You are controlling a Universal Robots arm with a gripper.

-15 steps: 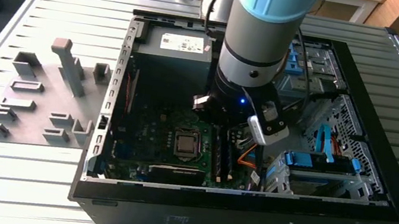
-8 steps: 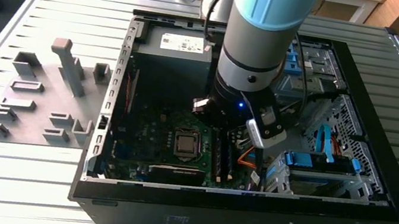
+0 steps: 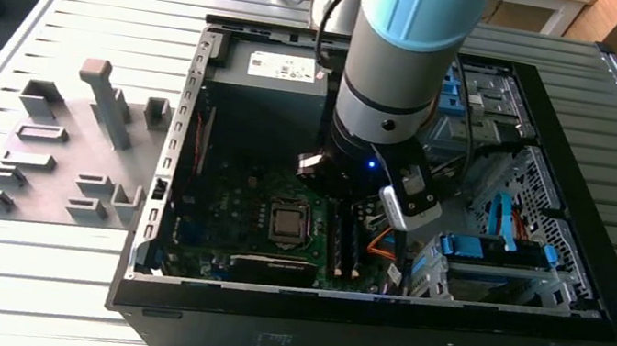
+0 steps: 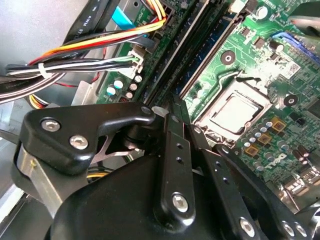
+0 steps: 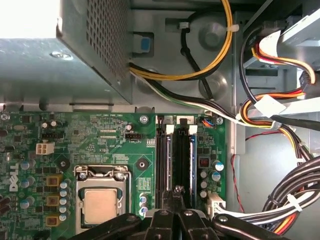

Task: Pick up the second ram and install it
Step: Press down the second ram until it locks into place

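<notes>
The arm (image 3: 407, 59) reaches down into the open computer case (image 3: 604, 183). In both wrist views the gripper (image 5: 175, 192) (image 4: 172, 107) has its fingers (image 5: 170, 200) drawn together with nothing visibly between them, the tips set down at the near end of the paired black memory slots (image 5: 163, 160).

For writing, there is a white printed label (image 3: 282, 67) on top of the power supply (image 5: 50, 65), and white lettering (image 5: 14, 175) on the green motherboard (image 5: 110, 140) off to one side of the fingers, past the metal-capped processor socket (image 5: 102, 205).

The second ram (image 5: 193, 165) (image 4: 212, 47) shows as a long, thin blue edge standing in the slot just beside the fingertips and running straight away from them toward the power supply. Whether the tips touch it I cannot tell. On the other side of the fingers lie bundled cables (image 5: 280, 105), yellow, orange, red and black.
</notes>
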